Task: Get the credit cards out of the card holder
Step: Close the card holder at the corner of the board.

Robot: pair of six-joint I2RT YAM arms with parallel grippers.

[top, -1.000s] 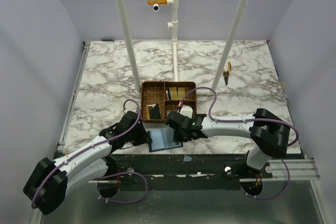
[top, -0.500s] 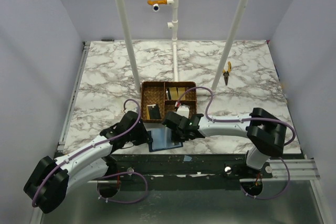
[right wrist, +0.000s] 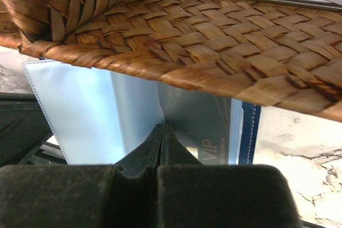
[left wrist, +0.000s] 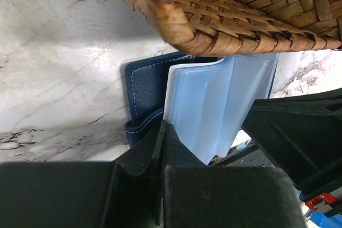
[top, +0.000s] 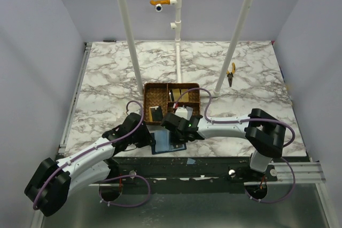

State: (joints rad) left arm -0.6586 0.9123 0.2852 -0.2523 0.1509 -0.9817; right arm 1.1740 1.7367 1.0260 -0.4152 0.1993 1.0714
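Observation:
The navy card holder [top: 165, 142] lies open at the table's near edge, just in front of the wicker tray [top: 153, 92]. In the left wrist view its navy cover [left wrist: 146, 86] and pale clear sleeves [left wrist: 219, 105] show. My left gripper [left wrist: 163, 127] is shut, its tip resting where cover and sleeves meet. My right gripper [right wrist: 163, 128] is shut too, its tip on a sleeve edge over a dark credit card marked VIP [right wrist: 211, 132] still in its pocket. In the tray lie a dark card [top: 156, 113] and gold cards [top: 185, 93].
The wicker tray's rim [left wrist: 214, 20] [right wrist: 187, 36] hangs close over both grippers. Yellow-handled pliers [top: 231, 74] lie at the back right. Three white poles [top: 130, 46] rise from the table behind the tray. The holder lies just short of the near table edge.
My right arm has shifted left, bringing its gripper further over the open holder. The left arm and the holder have stayed where they were.

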